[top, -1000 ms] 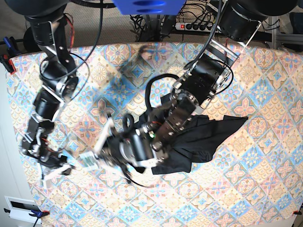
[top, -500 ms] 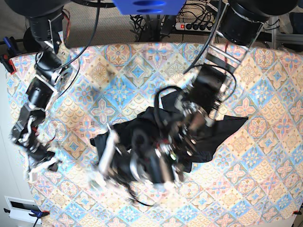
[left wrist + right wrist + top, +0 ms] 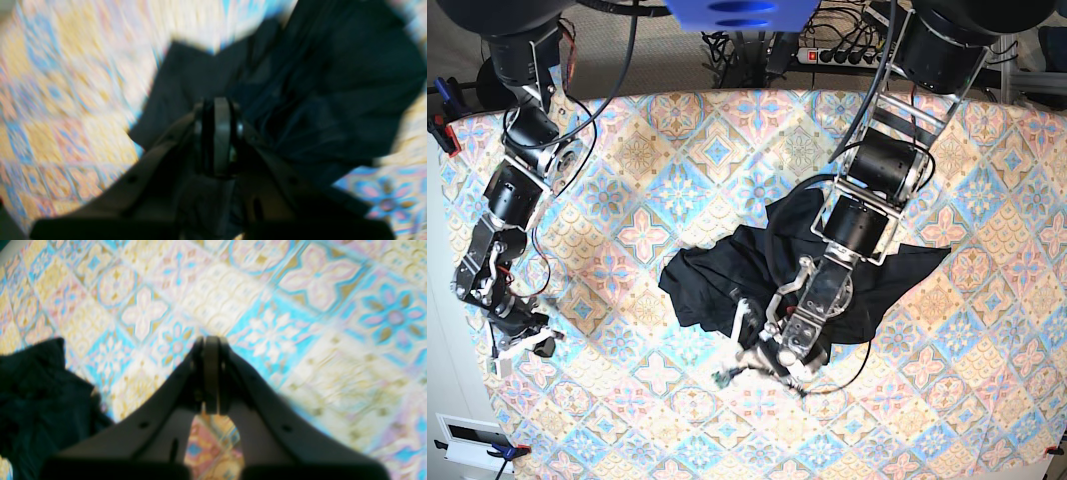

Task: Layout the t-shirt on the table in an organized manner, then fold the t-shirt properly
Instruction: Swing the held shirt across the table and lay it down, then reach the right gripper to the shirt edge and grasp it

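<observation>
Fabric of the black t-shirt point(image 3: 727, 285) lies crumpled near the middle of the table point(image 3: 987, 400), no print or label legible on it. The left gripper point(image 3: 216, 140) is clenched on a fold of it. Farther off, beyond the shirt's edge, the right gripper point(image 3: 210, 373) is closed on nothing above bare tiles.

From my station I count one black t-shirt point(image 3: 727, 280), bunched on one patterned surface point(image 3: 987, 380). Two arms are in view, each ending in one gripper: the left gripper point(image 3: 762, 362) over the cloth, the right gripper point(image 3: 519, 345) near the surface's edge. Beyond the far edge I see one power strip point(image 3: 842, 55). Red clamps sit at more than one corner.
</observation>
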`<act>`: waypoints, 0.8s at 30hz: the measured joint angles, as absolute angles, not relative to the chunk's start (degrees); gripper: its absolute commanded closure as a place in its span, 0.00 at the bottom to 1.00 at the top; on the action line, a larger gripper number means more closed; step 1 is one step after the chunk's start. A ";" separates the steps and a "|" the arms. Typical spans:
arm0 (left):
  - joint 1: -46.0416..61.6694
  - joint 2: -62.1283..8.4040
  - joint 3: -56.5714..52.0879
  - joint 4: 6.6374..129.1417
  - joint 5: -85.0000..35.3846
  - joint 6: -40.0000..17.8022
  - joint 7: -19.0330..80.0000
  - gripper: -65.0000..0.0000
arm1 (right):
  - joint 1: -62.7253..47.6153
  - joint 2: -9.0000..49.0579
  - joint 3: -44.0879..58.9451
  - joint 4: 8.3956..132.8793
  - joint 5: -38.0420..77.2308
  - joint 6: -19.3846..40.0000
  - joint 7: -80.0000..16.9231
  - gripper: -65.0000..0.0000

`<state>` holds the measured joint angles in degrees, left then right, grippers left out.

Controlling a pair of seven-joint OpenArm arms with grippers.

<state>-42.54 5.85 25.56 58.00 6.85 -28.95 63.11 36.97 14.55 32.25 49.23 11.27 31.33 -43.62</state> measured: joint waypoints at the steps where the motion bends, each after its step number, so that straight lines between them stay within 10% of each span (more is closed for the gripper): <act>1: -42.22 6.11 25.58 55.70 8.45 -29.06 60.86 1.00 | 36.36 14.26 32.25 49.23 11.31 31.29 -43.97 1.00; 24: -37.21 6.07 25.06 53.60 15.70 -29.12 55.92 1.00 | 24.03 23.18 -12.58 68.88 36.67 38.85 -40.64 0.77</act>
